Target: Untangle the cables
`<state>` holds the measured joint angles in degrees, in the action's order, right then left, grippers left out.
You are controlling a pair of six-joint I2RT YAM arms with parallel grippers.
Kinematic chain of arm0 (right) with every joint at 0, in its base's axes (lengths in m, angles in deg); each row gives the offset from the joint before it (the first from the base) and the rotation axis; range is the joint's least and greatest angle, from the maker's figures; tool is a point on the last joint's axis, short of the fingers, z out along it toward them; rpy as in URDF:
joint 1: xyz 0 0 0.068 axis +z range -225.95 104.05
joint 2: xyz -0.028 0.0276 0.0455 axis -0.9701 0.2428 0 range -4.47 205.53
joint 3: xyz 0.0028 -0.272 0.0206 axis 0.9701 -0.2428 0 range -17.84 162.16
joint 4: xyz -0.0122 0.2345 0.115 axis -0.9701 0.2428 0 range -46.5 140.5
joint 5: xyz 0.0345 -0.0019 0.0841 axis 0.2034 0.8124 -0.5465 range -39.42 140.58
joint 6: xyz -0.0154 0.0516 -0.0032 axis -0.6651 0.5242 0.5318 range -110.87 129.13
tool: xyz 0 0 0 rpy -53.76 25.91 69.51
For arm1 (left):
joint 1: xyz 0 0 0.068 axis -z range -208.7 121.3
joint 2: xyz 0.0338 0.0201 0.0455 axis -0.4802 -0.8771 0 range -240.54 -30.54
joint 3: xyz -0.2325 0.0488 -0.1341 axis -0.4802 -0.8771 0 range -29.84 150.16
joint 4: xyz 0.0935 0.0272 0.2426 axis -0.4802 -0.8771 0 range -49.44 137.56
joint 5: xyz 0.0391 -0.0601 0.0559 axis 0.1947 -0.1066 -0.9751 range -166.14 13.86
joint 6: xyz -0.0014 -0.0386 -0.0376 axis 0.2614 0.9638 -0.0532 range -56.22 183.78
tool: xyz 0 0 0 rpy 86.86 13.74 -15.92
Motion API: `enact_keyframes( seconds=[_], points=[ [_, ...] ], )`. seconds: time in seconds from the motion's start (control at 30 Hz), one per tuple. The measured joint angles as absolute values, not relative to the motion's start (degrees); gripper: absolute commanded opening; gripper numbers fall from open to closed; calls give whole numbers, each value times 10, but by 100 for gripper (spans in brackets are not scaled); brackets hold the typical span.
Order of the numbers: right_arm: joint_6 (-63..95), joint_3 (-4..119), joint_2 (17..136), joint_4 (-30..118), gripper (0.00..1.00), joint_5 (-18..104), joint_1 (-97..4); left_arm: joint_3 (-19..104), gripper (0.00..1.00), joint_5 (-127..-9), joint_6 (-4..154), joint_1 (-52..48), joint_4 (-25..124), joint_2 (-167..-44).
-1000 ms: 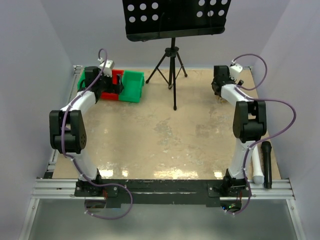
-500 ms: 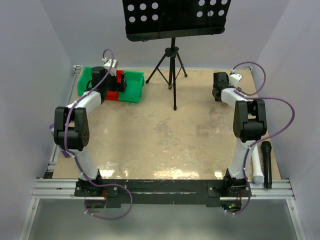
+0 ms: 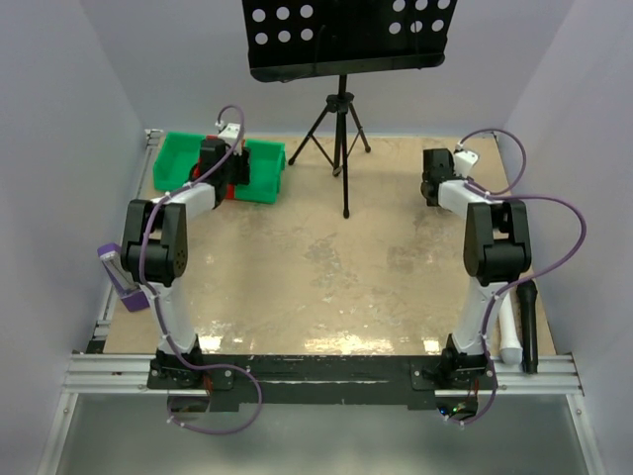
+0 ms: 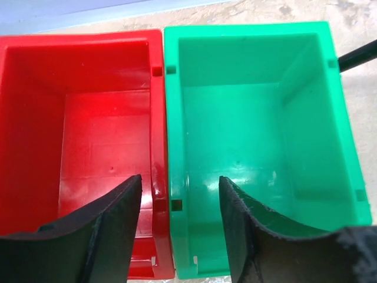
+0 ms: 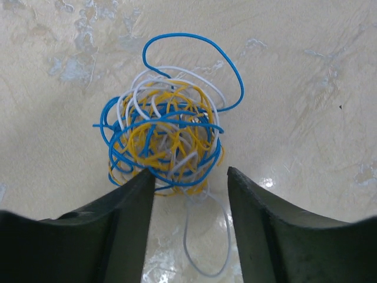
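Cables point(image 5: 165, 138): one tight knot of blue, white and yellow strands lay at the centre of the right wrist view; a blue loop arched toward the upper right and a white tail trailed to the lower middle; no strand was separated yet
Table point(image 5: 306, 88): the knot rested directly on its pale, scuffed surface, at the far right in the top view, hidden there under the wrist
Right gripper point(image 5: 191, 177): partly parted and holding nothing; its fingertips flanked the knot's lower edge, with the left tip against the outer blue strands
Left gripper point(image 4: 179, 188): also partly parted and empty, hovering over the wall shared by the red bin point(image 4: 106, 135) and the green bin point(image 4: 235, 135), both bare inside
Just changed: compared with a second earlier, the left arm had swung rightward along the bins in the top view, and both pairs of jaws had narrowed from wide
Meaning for the task: judged as the right arm closing for a first pinch on the knot; untangling had barely begun, and a grab at the dense middle might lift the whole ball instead of freeing one strand
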<state>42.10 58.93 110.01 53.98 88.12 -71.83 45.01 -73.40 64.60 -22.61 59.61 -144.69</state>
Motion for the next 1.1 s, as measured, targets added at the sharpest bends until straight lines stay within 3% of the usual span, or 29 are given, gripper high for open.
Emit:
enact_keyframes(
  seconds=[0.23, 0.47, 0.57, 0.67, 0.73, 0.8, 0.9, 0.93, 1.0, 1.1],
  points=[
    [417, 557, 1049, 520, 22, 845, -711, 397, 52, -757, 643, -224, 636, -1442],
    [410, 521, 1029, 495, 18, 799, -701, 321, 48, -778, 639, -221, 678, -1399],
    [411, 514, 1028, 494, 30, 793, -700, 303, 39, -779, 632, -221, 690, -1382],
    [412, 511, 1021, 500, 59, 793, -700, 289, 28, -776, 628, -221, 688, -1364],
    [411, 513, 1008, 505, 73, 796, -699, 287, 24, -770, 627, -221, 687, -1356],
    [413, 519, 993, 515, 79, 803, -699, 287, 22, -763, 627, -221, 686, -1347],
    [413, 546, 980, 525, 79, 827, -699, 287, 21, -753, 627, -221, 685, -1338],
    [413, 556, 980, 526, 79, 833, -699, 287, 24, -751, 627, -221, 685, -1337],
    [413, 573, 986, 527, 79, 846, -699, 287, 54, -747, 627, -221, 685, -1335],
    [413, 593, 1012, 530, 78, 861, -699, 288, 79, -743, 628, -221, 679, -1335]
  ],
)
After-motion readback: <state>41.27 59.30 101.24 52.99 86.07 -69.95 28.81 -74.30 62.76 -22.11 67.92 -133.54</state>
